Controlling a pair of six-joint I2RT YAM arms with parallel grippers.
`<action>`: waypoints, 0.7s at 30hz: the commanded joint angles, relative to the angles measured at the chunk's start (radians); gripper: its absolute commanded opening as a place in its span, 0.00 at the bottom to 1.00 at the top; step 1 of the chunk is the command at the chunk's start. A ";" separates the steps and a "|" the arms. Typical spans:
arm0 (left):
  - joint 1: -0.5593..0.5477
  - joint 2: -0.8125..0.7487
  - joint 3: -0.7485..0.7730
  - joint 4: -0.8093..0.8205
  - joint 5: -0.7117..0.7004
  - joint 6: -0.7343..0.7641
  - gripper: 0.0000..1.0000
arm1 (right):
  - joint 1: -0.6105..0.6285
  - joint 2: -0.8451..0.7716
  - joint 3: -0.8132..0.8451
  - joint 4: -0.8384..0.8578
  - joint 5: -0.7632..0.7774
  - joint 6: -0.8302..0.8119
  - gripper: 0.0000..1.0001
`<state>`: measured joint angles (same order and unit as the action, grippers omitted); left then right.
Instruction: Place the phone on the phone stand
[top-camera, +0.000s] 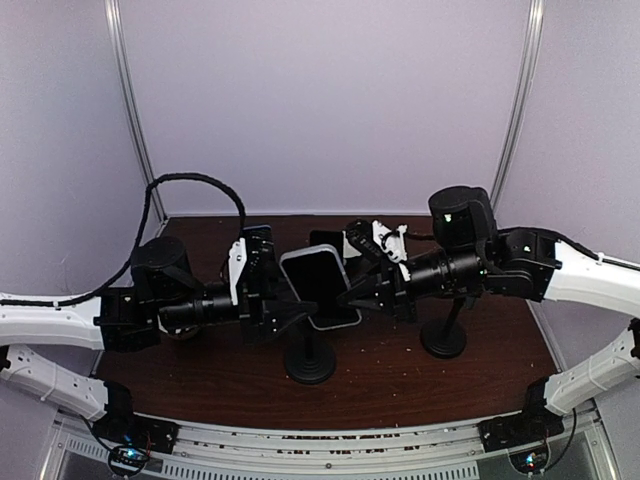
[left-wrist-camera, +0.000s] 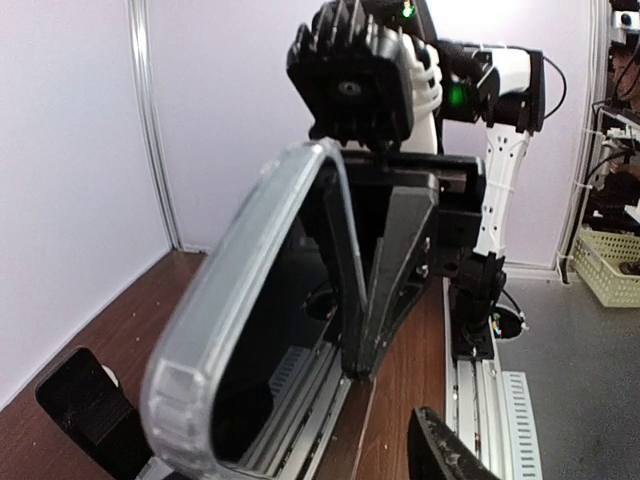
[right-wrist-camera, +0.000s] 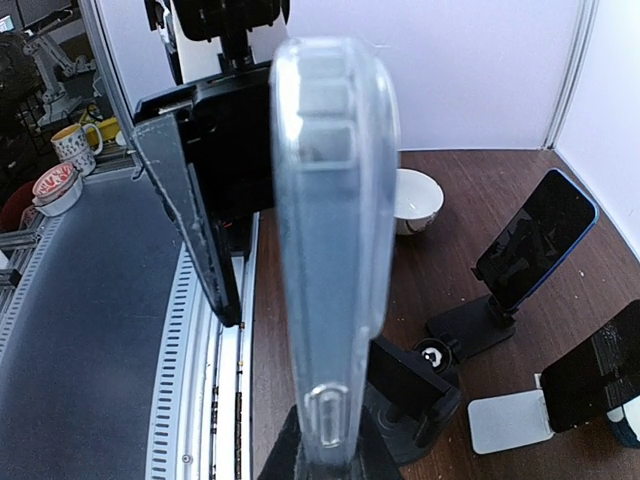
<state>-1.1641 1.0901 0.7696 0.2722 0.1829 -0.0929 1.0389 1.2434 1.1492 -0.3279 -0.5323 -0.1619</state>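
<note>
The phone (top-camera: 318, 283), black in a clear case, hangs tilted over the black phone stand (top-camera: 309, 362). My right gripper (top-camera: 352, 290) is shut on its right edge. In the right wrist view the phone (right-wrist-camera: 330, 230) stands edge-on, pinched at the bottom between my fingers (right-wrist-camera: 285, 458), and the stand's plate (right-wrist-camera: 412, 385) lies just below and behind it. My left gripper (top-camera: 283, 300) is open around the phone's left side. One of its fingers (right-wrist-camera: 190, 220) stands apart from the case. In the left wrist view only one of my own fingertips (left-wrist-camera: 450, 455) shows beside the phone (left-wrist-camera: 240, 330).
A second black stand (top-camera: 444, 335) rises under the right arm. The right wrist view shows a white bowl (right-wrist-camera: 418, 198), a phone on a black stand (right-wrist-camera: 535, 245) and another phone on a white-based stand (right-wrist-camera: 600, 370) toward the back. The metal rail (top-camera: 330, 435) runs along the near edge.
</note>
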 joint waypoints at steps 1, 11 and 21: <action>-0.003 0.013 -0.077 0.366 0.011 -0.040 0.52 | -0.011 0.011 0.018 0.081 -0.114 -0.022 0.00; -0.004 0.089 -0.040 0.360 0.069 -0.057 0.00 | -0.011 0.030 0.048 0.026 -0.067 -0.055 0.00; -0.008 0.055 -0.091 0.498 -0.230 -0.105 0.00 | 0.000 -0.114 -0.293 0.329 0.514 0.224 0.67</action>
<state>-1.1652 1.1629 0.6655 0.6048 0.1036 -0.1661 1.0321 1.1847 0.9668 -0.1768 -0.2596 -0.0696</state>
